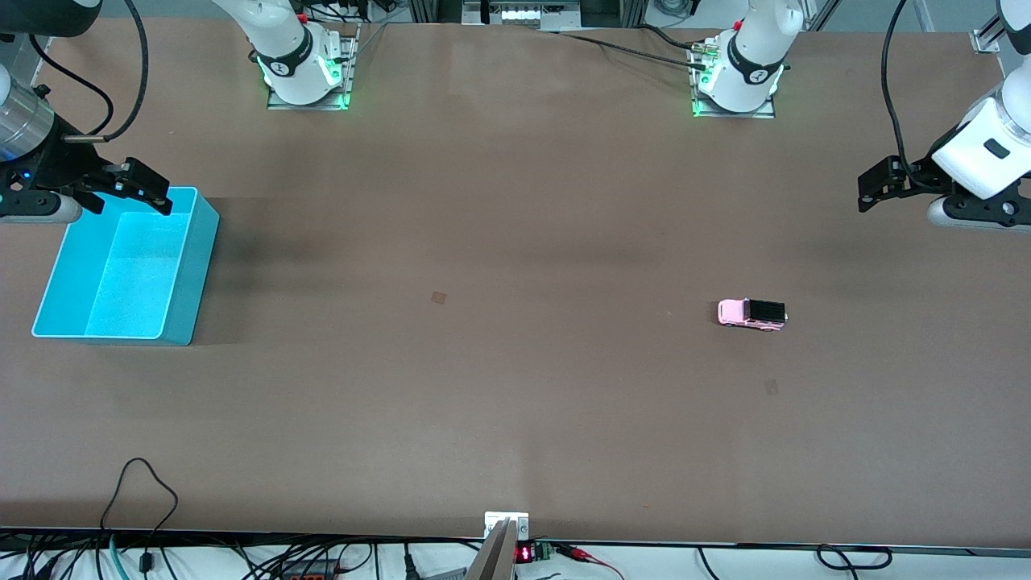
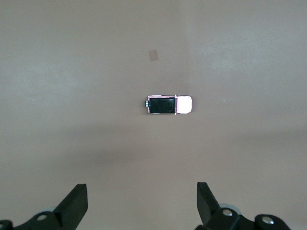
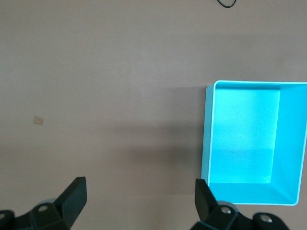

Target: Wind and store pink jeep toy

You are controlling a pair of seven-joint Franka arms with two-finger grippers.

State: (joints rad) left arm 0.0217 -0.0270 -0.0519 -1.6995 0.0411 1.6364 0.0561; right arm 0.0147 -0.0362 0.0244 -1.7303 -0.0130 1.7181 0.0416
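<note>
The pink jeep toy (image 1: 751,314) stands on its wheels on the brown table, toward the left arm's end. It is light pink with a black ribbed rear roof. In the left wrist view it (image 2: 169,104) lies well apart from my left gripper (image 2: 141,191), which is open and empty. In the front view the left gripper (image 1: 874,185) hangs in the air at the left arm's end of the table. The turquoise bin (image 1: 193,274) sits empty at the right arm's end. My right gripper (image 1: 129,193) hovers open over the bin's rim (image 3: 207,139), also empty (image 3: 140,186).
Small square tape marks sit on the table near the middle (image 1: 438,297) and nearer the front camera than the jeep (image 1: 772,387). A black cable loop (image 1: 141,491) lies at the table's front edge. The arm bases stand along the table's back edge.
</note>
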